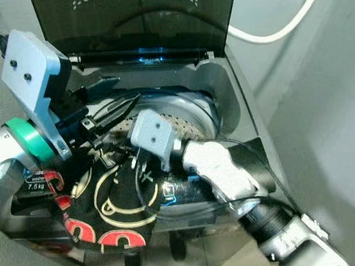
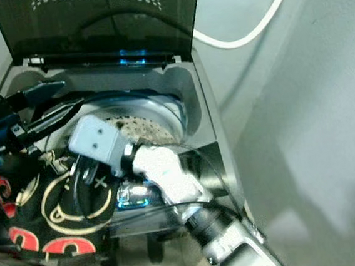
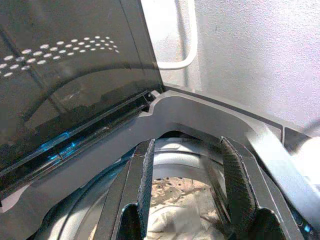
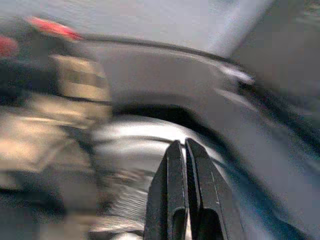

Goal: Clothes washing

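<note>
The left gripper (image 1: 108, 99) reaches in over the left rim of the top-loading washing machine (image 1: 237, 96), its two black ribbed fingers (image 3: 145, 185) spread apart above the drum opening with nothing between them; the silver forearm with its green collar comes in from the machine's left front corner; the right gripper (image 4: 182, 165) points roughly level at the front of the drum mouth, its slim black fingers pressed together, and the blurred wrist view does not show whether any cloth is pinched between them; its silver arm bends up from the machine's front right, a thin black cable looping beside it

The garment (image 1: 109, 209) is black cloth printed with cream outline shapes and red rounded marks, draped over the machine's front left edge, partly inside the opening and partly hanging down the outside; the drum (image 1: 191, 116) is shiny perforated steel with a pale crumpled fabric (image 3: 175, 220) lying at its bottom; the smoked, translucent lid (image 1: 135, 17) stands upright at the machine's back, dotted with white; a white hose (image 1: 286, 25) curves along the grey wall behind the machine's right side
</note>
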Robot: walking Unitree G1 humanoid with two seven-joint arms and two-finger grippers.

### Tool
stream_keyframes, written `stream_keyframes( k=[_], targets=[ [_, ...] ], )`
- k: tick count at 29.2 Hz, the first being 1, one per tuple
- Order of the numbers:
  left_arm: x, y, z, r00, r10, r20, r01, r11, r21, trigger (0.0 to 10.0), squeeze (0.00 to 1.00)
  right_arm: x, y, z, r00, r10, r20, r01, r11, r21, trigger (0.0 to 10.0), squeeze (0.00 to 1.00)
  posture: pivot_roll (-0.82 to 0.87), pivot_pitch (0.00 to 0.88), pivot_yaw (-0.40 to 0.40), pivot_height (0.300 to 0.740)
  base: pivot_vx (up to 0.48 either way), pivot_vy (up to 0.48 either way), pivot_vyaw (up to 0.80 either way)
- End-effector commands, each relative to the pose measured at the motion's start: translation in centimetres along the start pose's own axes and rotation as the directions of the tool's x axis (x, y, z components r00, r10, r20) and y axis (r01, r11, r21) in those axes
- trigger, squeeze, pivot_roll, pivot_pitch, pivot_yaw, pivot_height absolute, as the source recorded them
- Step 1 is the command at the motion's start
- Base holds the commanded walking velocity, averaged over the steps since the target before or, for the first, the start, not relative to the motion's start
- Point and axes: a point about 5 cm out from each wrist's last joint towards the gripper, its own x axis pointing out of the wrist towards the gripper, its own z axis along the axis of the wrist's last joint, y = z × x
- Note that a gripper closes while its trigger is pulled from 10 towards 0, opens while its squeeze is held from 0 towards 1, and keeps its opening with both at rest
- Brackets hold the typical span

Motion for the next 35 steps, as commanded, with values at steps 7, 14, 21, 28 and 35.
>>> stream_keyframes(
  k=[7, 14, 21, 28, 35],
  targets=[
    [0.2, -0.5, -0.2, 1.0, -0.013, 0.004, 0.013, 1.0, 0.002, 10.0, 0.0, -0.8, -5.5, 0.5, 0.931, -0.365, 0.032, 0.366, 0.924, -0.107, 10.0, 0.0, 0.24, 0.102, -0.014, 0.74, 0.0, 0.0, 0.0],
    [0.2, -0.6, -0.2, 1.0, -0.014, 0.007, 0.014, 1.0, 0.0, 10.0, 0.0, -1.1, -5.9, 0.7, 0.922, -0.382, 0.068, 0.384, 0.924, -0.004, 10.0, 0.0, 0.24, 0.103, -0.013, 0.74, 0.0, 0.0, 0.0],
    [0.3, -0.6, 0.0, 1.0, -0.01, 0.014, 0.01, 1.0, 0.004, 10.0, 0.0, -1.8, -4.7, 0.9, 0.96, -0.245, 0.139, 0.221, 0.961, 0.166, 10.0, 0.0, 0.24, 0.107, -0.012, 0.74, 0.0, 0.0, 0.0],
    [0.7, 0.1, 0.2, 0.995, 0.07, 0.067, -0.07, 0.998, 0.006, 10.0, 0.0, -3.3, -7.1, 0.2, 0.86, -0.501, 0.092, 0.468, 0.849, 0.244, 10.0, 0.0, 0.24, 0.11, -0.008, 0.74, 0.0, 0.0, 0.0],
    [1.7, 1.3, -2.0, 0.957, 0.284, 0.059, -0.283, 0.959, -0.026, 10.0, 0.0, -5.9, -8.7, 0.1, 0.702, -0.712, 0.03, 0.666, 0.67, 0.328, 10.0, 0.0, 0.24, 0.107, -0.006, 0.74, 0.0, 0.0, 0.0]
  ],
)
